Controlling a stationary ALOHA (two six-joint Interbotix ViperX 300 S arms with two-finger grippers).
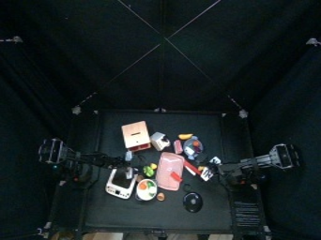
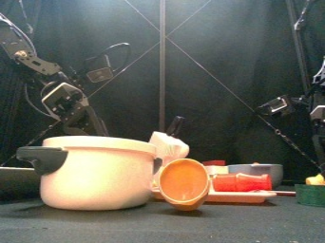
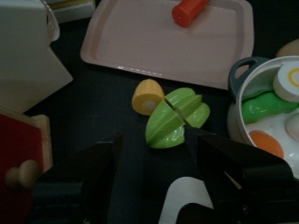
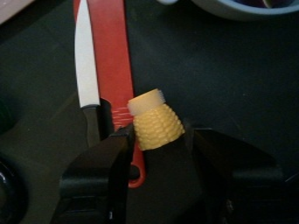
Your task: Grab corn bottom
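My right gripper [image 4: 158, 162] was down at the corn piece [image 4: 159, 127], a stubby yellow cob section with a pale cut end, and my jaws were closed on it. The corn lay on the black table [image 4: 233, 79], touching a red utensil with a separate white-bladed, black-handled toy knife alongside it. In the overhead view my right arm came in from the table's right edge, and the corn's place under it was too small to make out there.

My left gripper [image 3: 158, 171] rested near the table's middle, jaws apart and empty, above a green star fruit piece [image 3: 177, 118] split down its middle. Another yellow corn section [image 3: 147, 94] lay touching that star fruit. Beyond them sat a pink tray [image 3: 140, 44] carrying an orange-red piece [image 3: 191, 10], and to one side a white bowl [image 3: 249, 105] held green and white play food.

From the front edge I saw a cream pot [image 2: 95, 171] with a dark handle standing largest, and an orange cup [image 2: 184, 182] lying on its side just beside it with its mouth turned toward the front edge. A small yellow piece [image 2: 314, 179] showed behind a green thing at the right edge of that view.
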